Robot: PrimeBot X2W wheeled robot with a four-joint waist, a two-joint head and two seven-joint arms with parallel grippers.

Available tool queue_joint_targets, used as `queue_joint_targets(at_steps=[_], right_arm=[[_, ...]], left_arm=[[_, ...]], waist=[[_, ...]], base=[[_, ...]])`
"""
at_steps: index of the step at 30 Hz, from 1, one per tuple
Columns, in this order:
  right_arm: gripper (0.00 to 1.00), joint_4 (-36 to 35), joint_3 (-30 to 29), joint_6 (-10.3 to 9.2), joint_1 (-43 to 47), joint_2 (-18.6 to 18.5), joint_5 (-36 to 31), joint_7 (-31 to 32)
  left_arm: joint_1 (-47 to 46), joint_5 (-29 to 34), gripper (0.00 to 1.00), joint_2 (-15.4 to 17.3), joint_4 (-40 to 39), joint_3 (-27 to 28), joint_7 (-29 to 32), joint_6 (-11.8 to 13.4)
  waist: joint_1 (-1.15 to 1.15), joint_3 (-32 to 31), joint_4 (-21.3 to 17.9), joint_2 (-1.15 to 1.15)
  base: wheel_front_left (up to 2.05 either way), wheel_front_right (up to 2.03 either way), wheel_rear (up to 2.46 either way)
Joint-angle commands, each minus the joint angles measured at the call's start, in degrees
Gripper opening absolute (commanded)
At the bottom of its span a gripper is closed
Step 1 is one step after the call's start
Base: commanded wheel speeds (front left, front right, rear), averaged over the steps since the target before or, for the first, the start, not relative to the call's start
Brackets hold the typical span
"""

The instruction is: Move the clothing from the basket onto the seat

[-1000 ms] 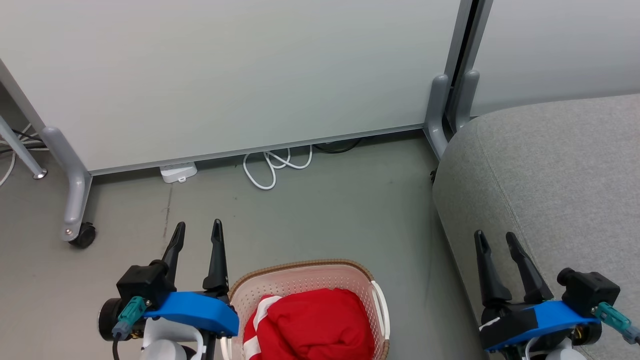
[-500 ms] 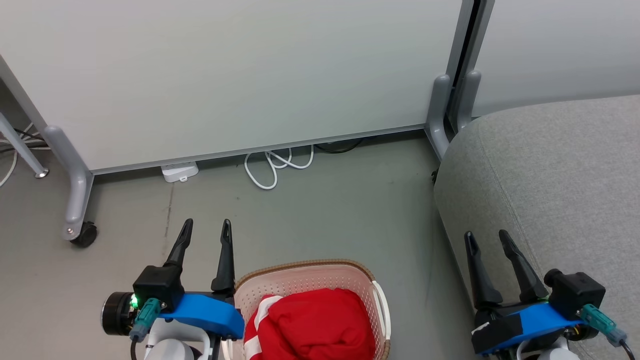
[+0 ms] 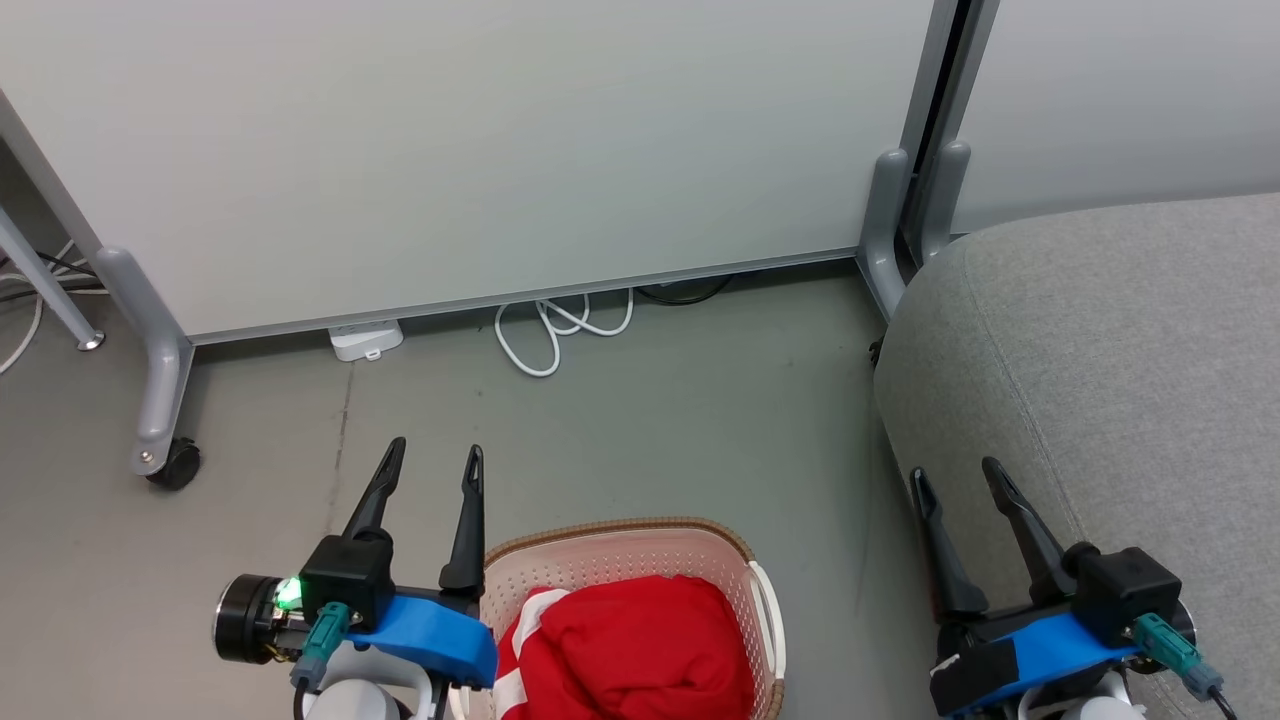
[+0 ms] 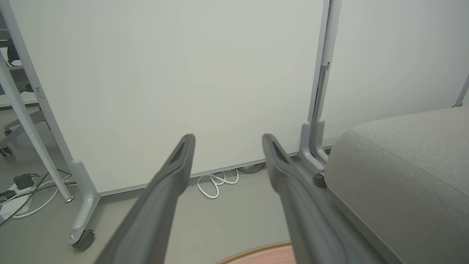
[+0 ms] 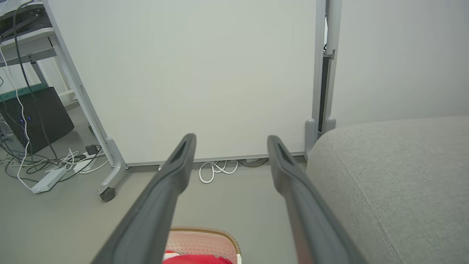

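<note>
Head view: left gripper (image 3: 437, 450) at lower left, jaws spread wide with nothing between them, over the floor (image 3: 650, 430) just left of the basket (image 3: 620, 545). Right gripper (image 3: 952, 468) at lower right, also released and empty, its tips seen against the near side of the seat (image 3: 1100, 350). The clothing (image 3: 625, 645), red with white stripes, is bunched inside the basket. The basket stands on the floor between the two grippers, near the seat but apart from it. Behind: pale partition panel (image 3: 450, 150) with a caster (image 3: 175, 465) on its leg, a looped white cable (image 3: 550, 335) and a power strip (image 3: 365, 340) at its base.

Left wrist view: both fingers (image 4: 165, 190) wide apart, nothing held. Floor and panel beyond, seat at right. A sliver of basket rim at the bottom edge.

Right wrist view: fingers wide apart and empty. Far end of the basket with a bit of red clothing shows at the bottom between them. Seat at right, black box (image 5: 36, 117) and tangled cables (image 5: 47, 165) far left.
</note>
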Motion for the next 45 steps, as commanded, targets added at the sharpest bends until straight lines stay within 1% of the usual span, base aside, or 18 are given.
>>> queue_joint_targets(at_steps=[1,7,14,23,27,35,41,45], right_arm=[[1.0,0.1,0.1,0.1,-0.4,-0.3,-0.8,-0.5],[1.0,0.2,0.4,0.07,-0.5,-0.3,-2.9,-1.1],[1.0,0.5,0.2,0.07,-0.6,-0.3,-2.3,-1.0],[1.0,0.4,0.4,0.07,-0.6,-0.3,-2.2,-1.0],[1.0,0.2,0.6,0.07,-1.0,-0.3,-2.3,-1.0],[1.0,-0.8,1.0,0.07,-3.4,-0.3,-2.8,-1.0],[1.0,-2.2,1.7,0.06,-7.2,-0.3,-3.0,-1.0],[1.0,-3.3,2.0,0.06,-10.7,-0.3,-2.6,-1.0]], left_arm=[[-0.7,0.9,1.0,0.0,0.2,0.0,-0.4,-0.1],[-0.9,2.4,1.0,-0.3,1.1,0.3,-1.1,-0.6],[-1.0,1.6,1.0,-0.6,1.8,0.9,-1.0,-1.2],[-1.0,1.9,1.0,-0.7,2.0,1.3,-1.0,-1.5],[-1.7,2.3,1.0,-0.8,2.4,0.9,-1.0,-2.0],[-6.4,4.0,1.0,0.7,4.8,-0.9,-1.0,-3.5],[-13.0,5.4,1.0,3.1,9.9,-4.4,-1.0,-4.3],[-17.7,6.2,1.0,4.8,14.7,-7.8,-1.0,-4.6]], waist=[[0.0,0.0,0.0,0.0],[0.0,0.0,0.1,0.0],[0.0,0.0,0.1,0.0],[0.0,0.2,-0.1,0.0],[0.0,0.8,-0.6,0.0],[0.0,5.2,-3.3,0.0],[0.0,11.7,-6.7,0.0],[0.0,16.6,-9.4,0.0]], base=[[0.0,0.0,0.0],[0.0,0.0,0.0],[0.0,0.0,0.0],[0.0,0.0,0.0],[0.0,0.0,0.0],[0.0,0.0,0.0],[0.0,0.0,0.0],[0.0,0.0,0.0]])
